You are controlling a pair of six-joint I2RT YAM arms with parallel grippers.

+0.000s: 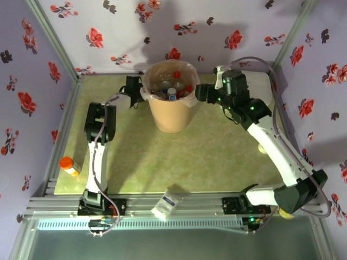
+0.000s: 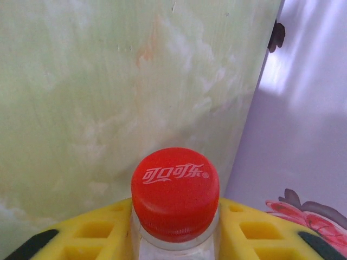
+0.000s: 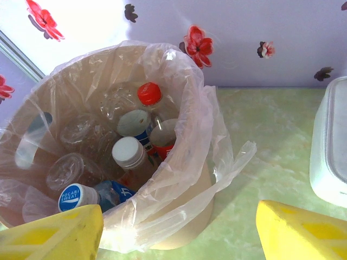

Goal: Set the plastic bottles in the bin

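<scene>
Closing on a red-capped bottle (image 2: pixel 174 195), left fingers (image 2: pixel 97 238) sit part open — right fingers (image 3: pixel 51 235) gape empty beside the bin (image 1: pixel 171 116).

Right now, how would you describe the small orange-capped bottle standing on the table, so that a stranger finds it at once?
Start at the tall round tan-orange bin at the far middle of the green table, then look to the table's near left edge, left of the left arm. There the small orange-capped bottle stands alone upright, unlike the bottles heaped inside the bin.
</scene>
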